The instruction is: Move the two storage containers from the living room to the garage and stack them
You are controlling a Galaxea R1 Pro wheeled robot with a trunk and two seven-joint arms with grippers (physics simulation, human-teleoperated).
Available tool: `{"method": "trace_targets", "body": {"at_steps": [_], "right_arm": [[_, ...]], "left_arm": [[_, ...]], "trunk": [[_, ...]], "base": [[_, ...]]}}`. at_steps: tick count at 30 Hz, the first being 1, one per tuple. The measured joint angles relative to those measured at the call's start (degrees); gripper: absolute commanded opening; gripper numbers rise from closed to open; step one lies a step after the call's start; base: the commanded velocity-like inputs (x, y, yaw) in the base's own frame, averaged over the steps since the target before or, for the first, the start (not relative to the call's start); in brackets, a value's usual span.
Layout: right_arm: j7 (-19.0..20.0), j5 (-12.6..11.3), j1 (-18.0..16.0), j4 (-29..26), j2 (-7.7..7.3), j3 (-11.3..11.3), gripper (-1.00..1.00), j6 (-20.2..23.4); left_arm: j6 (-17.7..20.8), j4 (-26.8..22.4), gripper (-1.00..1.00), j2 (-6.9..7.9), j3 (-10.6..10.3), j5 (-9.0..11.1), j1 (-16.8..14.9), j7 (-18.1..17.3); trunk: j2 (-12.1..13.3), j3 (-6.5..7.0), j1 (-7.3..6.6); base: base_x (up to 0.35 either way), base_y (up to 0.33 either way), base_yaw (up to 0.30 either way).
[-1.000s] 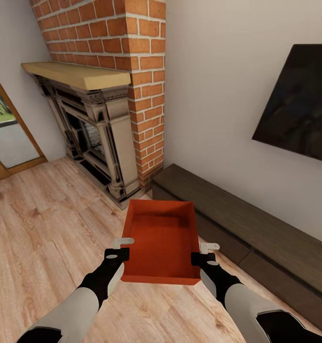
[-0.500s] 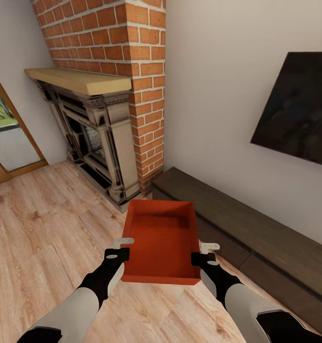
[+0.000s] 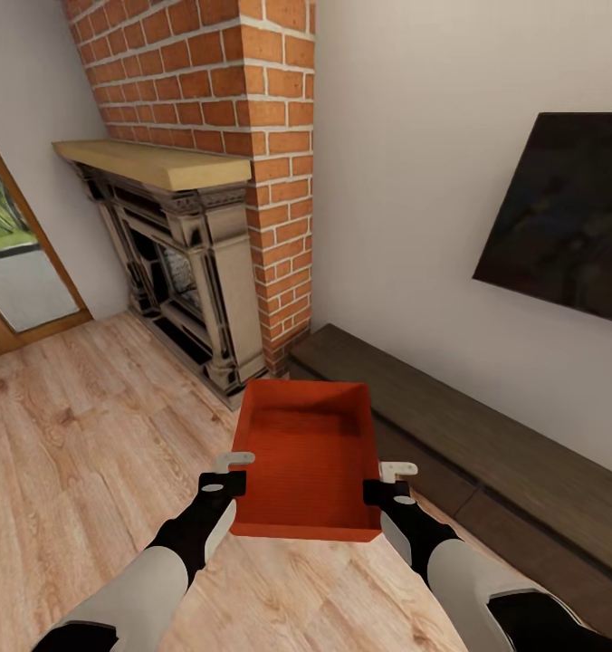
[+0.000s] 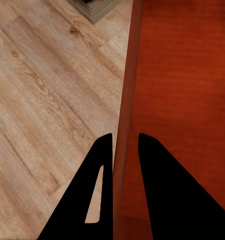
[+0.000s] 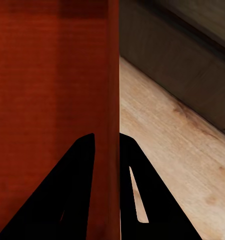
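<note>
1. An orange-red storage container (image 3: 308,457) is hanging open side up, clear of the light wood plank floor (image 3: 80,453), in front of the robot in the living room.
2. The left gripper (image 3: 236,471) is clamping the container's left wall; in the left wrist view its two dark fingers (image 4: 157,200) are sitting one on each side of the thin wall, nearly closed on it.
3. The right gripper (image 3: 389,480) is pinching the right wall likewise, fingers (image 5: 75,195) straddling it with only the wall between them.
4. Beyond the container, an ornate fireplace (image 3: 175,263) is standing under a red brick chimney (image 3: 224,100).
5. A long dark low bench (image 3: 487,444) is running along the wall under a black TV (image 3: 568,217).
</note>
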Motion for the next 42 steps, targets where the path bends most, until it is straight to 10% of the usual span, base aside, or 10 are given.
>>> {"method": "trace_targets", "body": {"at_steps": [42], "right_arm": [[-0.21,-0.07,0.02,0.03,0.1,0.11,-1.0,0.0]], "left_arm": [[-0.1,0.15,-1.0,0.1,0.07,-0.09,-0.01,-0.21]], "trunk": [[0.01,3.88,0.0]], "base": [[0.0,0.0,0.0]]}}
